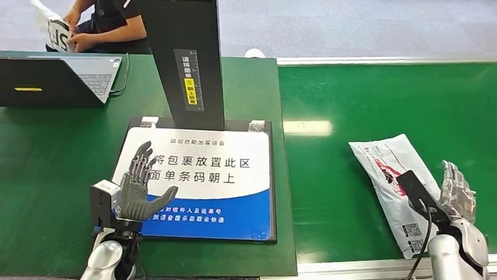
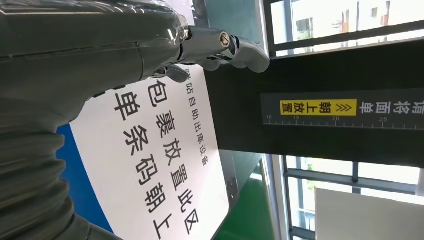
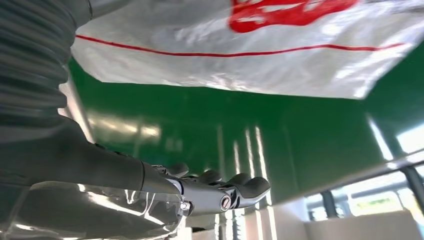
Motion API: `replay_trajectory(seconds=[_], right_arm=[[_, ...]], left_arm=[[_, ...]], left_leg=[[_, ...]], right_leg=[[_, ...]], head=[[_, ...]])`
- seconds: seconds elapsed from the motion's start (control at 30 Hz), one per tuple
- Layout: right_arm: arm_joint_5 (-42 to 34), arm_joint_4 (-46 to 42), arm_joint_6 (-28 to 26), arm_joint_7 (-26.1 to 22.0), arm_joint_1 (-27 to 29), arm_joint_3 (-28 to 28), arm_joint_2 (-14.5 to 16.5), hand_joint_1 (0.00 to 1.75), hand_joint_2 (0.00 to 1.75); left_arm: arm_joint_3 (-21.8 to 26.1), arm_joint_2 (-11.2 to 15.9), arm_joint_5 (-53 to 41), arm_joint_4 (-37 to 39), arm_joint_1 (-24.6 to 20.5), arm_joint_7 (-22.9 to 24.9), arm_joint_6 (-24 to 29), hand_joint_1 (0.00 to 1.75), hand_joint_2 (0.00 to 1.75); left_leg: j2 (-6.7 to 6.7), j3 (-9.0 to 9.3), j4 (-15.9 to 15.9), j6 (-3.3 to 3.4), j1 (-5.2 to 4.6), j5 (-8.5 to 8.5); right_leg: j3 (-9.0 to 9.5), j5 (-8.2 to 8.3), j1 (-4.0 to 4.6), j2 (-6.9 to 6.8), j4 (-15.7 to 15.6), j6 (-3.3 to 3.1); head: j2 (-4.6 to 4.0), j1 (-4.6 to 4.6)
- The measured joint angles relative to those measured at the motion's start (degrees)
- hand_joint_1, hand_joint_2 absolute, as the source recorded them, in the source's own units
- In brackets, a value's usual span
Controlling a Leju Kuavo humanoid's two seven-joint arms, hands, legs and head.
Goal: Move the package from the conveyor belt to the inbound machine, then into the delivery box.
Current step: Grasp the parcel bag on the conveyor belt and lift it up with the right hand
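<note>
On the green belt (image 1: 376, 102), near its front edge, the package (image 1: 385, 169) lies flat and untouched: a white plastic mailer with red print and a label with small code squares at its near end. It looks light, limp and slick, likely to sag and slide from a loose hold, so a firm grip across one edge or corner seems the better choice than a pinch on the flat face. The right hand (image 1: 456, 191) stands just beside the package's right edge, fingers raised and spread, holding nothing; its wrist view shows the mailer close by over the belt. The left hand (image 1: 138, 187) hovers over the white-and-blue pad (image 1: 231, 177) of the inbound machine on the table (image 1: 33, 161), fingers apart and empty, below the black post (image 1: 186, 47).
</note>
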Motion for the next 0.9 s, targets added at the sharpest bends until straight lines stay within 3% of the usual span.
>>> replay_trajectory(seconds=[0.13,0.37,0.7,0.83,0.9], right_arm=[[4.10,9.86,-0.26,4.09,-2.79,-0.26,-2.26,0.00,1.75],[9.20,21.35,8.39,15.09,-7.75,-0.26,-3.94,0.00,1.75],[9.47,26.31,12.82,18.24,-10.34,-0.46,-4.46,0.00,1.75],[6.64,27.14,16.05,13.49,-9.97,-1.82,-4.82,0.00,1.75],[4.39,27.28,17.93,9.65,-9.38,-2.98,-5.01,0.87,1.75]], left_arm=[[-0.01,0.00,-0.58,-0.01,-0.01,-0.02,1.15,0.00,1.75],[-0.44,-0.01,-0.91,0.91,-2.57,0.07,1.11,0.00,1.75],[-1.02,-0.02,-0.79,2.45,-4.21,0.18,1.07,0.00,1.75],[-1.63,-0.02,-0.38,3.25,-5.03,0.24,1.06,0.00,1.75],[-1.82,-0.02,-0.12,3.65,-5.34,0.22,1.06,0.00,1.75]], left_leg=[[0.00,0.01,0.01,0.00,0.00,0.00],[-0.01,0.27,0.00,0.01,0.06,0.01],[-0.21,0.76,0.01,0.35,0.09,-0.04],[-0.33,0.92,0.01,0.46,0.10,-0.10],[-0.29,0.92,0.01,0.50,0.10,-0.14]], right_leg=[[0.00,0.01,0.01,0.00,0.00,0.01],[0.24,-0.04,0.08,-0.01,-0.05,0.01],[1.00,-0.09,0.09,-0.17,-0.46,0.30],[1.31,-0.12,0.09,-0.31,-0.60,0.38],[1.34,-0.10,0.09,-0.29,-0.63,0.40]], head=[[0.00,-0.01],[0.00,-0.03],[0.00,-0.01],[0.00,-0.01],[0.00,-0.01]])
